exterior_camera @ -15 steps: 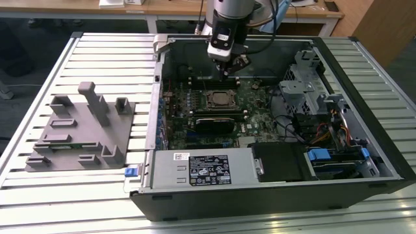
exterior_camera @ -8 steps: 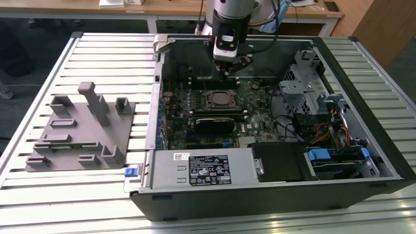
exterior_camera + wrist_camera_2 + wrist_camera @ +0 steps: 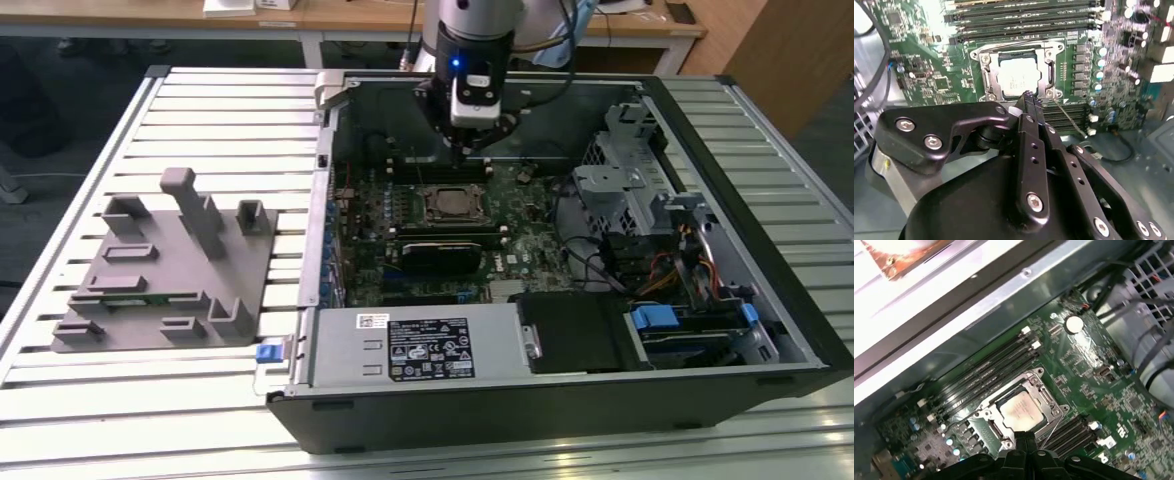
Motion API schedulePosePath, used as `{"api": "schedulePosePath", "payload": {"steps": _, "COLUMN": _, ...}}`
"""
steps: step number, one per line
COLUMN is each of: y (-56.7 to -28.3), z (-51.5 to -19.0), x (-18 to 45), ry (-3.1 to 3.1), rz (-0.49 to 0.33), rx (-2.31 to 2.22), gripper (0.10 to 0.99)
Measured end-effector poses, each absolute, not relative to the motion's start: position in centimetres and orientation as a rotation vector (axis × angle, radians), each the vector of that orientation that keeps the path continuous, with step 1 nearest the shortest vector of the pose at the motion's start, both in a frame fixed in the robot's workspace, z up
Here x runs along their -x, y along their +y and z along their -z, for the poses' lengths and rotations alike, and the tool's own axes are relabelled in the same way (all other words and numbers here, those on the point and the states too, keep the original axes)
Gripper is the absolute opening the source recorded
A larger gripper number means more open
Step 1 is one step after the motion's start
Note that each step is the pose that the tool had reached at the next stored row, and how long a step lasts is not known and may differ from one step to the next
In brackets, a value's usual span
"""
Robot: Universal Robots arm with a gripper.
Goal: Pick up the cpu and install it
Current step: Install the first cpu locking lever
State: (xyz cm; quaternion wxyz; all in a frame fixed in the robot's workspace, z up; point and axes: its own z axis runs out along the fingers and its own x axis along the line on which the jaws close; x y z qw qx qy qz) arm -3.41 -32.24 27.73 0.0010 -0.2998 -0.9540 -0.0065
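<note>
While the cpu [image 3: 1016, 79] already sits inside the socket frame [image 3: 985, 76], the pincer [image 3: 1030, 97] hangs just above that frame, fingers pressed together and empty; seating looks done, so withdrawal needs a clean lift.

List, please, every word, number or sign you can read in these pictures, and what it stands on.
Nothing reads clearly.
Large black label in the exterior view: print too small to read.
The cpu: faint marks on its top, unreadable.
The motherboard: white markings, too blurred to read.
</note>
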Motion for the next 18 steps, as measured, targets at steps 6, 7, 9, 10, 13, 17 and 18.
{"api": "schedulePosePath", "payload": {"steps": 6, "y": -32.24, "z": -27.67, "x": 3.41, "ry": -3.042, "rz": 0.02, "rx": 0.776, "gripper": 0.106}}
{"api": "schedulePosePath", "payload": {"steps": 7, "y": -32.24, "z": -27.66, "x": 3.41, "ry": -3.048, "rz": 0.02, "rx": 0.749, "gripper": 0.106}}
{"api": "schedulePosePath", "payload": {"steps": 9, "y": -32.24, "z": -27.64, "x": 3.41, "ry": -3.061, "rz": 0.02, "rx": 0.694, "gripper": 0.106}}
{"api": "schedulePosePath", "payload": {"steps": 10, "y": -32.24, "z": -27.63, "x": 3.41, "ry": -3.067, "rz": 0.02, "rx": 0.666, "gripper": 0.106}}
{"api": "schedulePosePath", "payload": {"steps": 13, "y": -32.24, "z": -27.61, "x": 3.41, "ry": -3.084, "rz": 0.02, "rx": 0.582, "gripper": 0.106}}
{"api": "schedulePosePath", "payload": {"steps": 17, "y": -32.24, "z": -27.58, "x": 3.41, "ry": -3.102, "rz": 0.019, "rx": 0.469, "gripper": 0.106}}
{"api": "schedulePosePath", "payload": {"steps": 18, "y": -32.24, "z": -27.57, "x": 3.41, "ry": -3.106, "rz": 0.019, "rx": 0.441, "gripper": 0.106}}
